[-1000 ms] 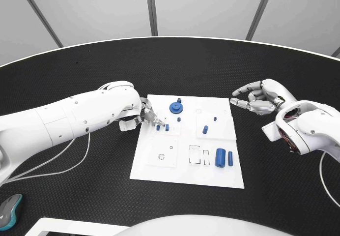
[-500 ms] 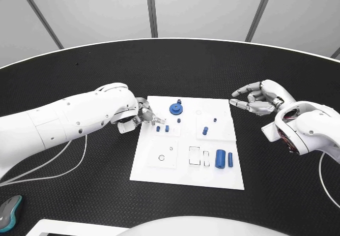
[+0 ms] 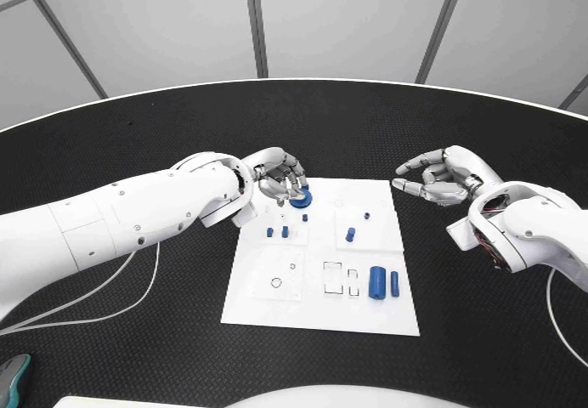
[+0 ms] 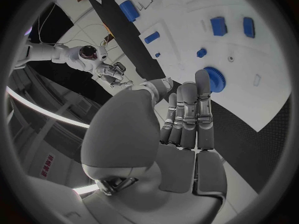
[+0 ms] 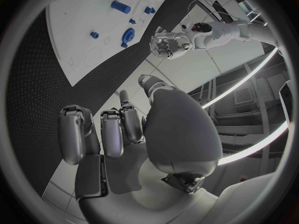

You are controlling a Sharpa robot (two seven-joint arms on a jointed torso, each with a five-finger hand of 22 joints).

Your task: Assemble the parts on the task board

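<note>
The white task board [image 3: 321, 297] lies mid-table. At its far end sits a blue toothed wheel [image 3: 302, 199]; my left hand [image 3: 274, 173] hovers right over it, fingers bent down and holding nothing. In the left wrist view that hand [image 4: 187, 119] stretches its fingers side by side, one fingertip [image 4: 202, 77] at the wheel [image 4: 216, 78]. Two short blue pegs [image 3: 277, 231], a blue piece [image 3: 351, 234] and a blue cylinder [image 3: 377, 278] are on the board. My right hand [image 3: 438, 176] hangs off the board's far right corner, loosely curled and holding nothing.
A thin blue bar [image 3: 394, 285] lies beside the cylinder, next to rectangular slots [image 3: 335, 277]. A round hole [image 3: 276, 283] marks the board's near left. White cable [image 3: 110, 310] trails from my left arm over the black table. A teal object [image 3: 10, 374] lies at the near left.
My left hand has moved from beside the two short pegs toward the board's far end and now sits over the toothed wheel. The right hand has barely moved. The camera has shifted slightly.
</note>
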